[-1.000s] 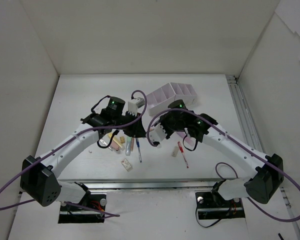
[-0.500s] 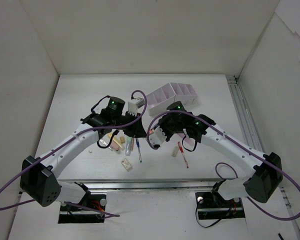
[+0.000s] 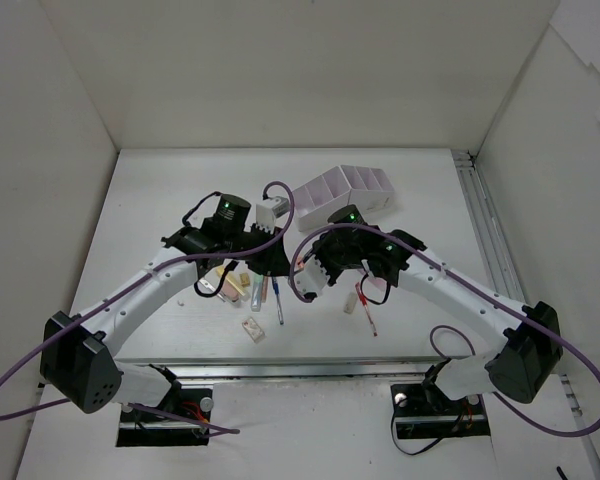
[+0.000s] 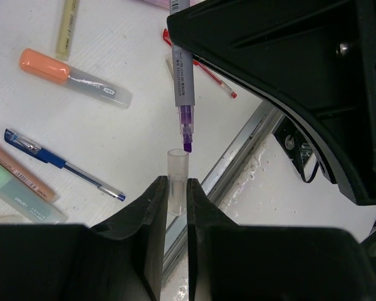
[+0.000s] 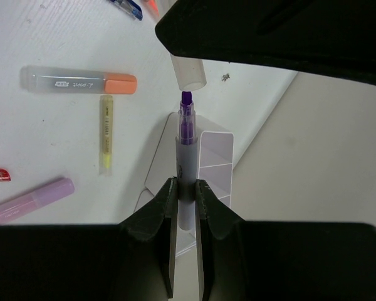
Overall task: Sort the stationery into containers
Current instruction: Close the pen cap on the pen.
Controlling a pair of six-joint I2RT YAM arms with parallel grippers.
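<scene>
My left gripper (image 4: 173,185) is shut on a clear marker cap (image 4: 177,169), held roughly level above the table. My right gripper (image 5: 186,185) is shut on a grey-bodied purple marker (image 5: 186,150), tip bare. The marker's tip (image 4: 187,145) points at the cap's open mouth, a small gap apart; the cap also shows in the right wrist view (image 5: 189,72). In the top view the two grippers meet mid-table, left (image 3: 277,263) and right (image 3: 303,268). The white and lilac organizer (image 3: 345,190) stands behind them, its compartments empty as far as I can see.
Loose stationery lies under the grippers: an orange marker (image 4: 75,76), a blue pen (image 4: 62,164), a yellow highlighter (image 5: 106,135), a lilac marker (image 5: 31,199), a red pen (image 3: 365,308) and a pale eraser (image 3: 253,328). The table's metal front rail (image 4: 238,157) is near.
My right gripper has moved left with the purple marker, bringing its tip close to the cap. The left gripper has stayed almost still.
</scene>
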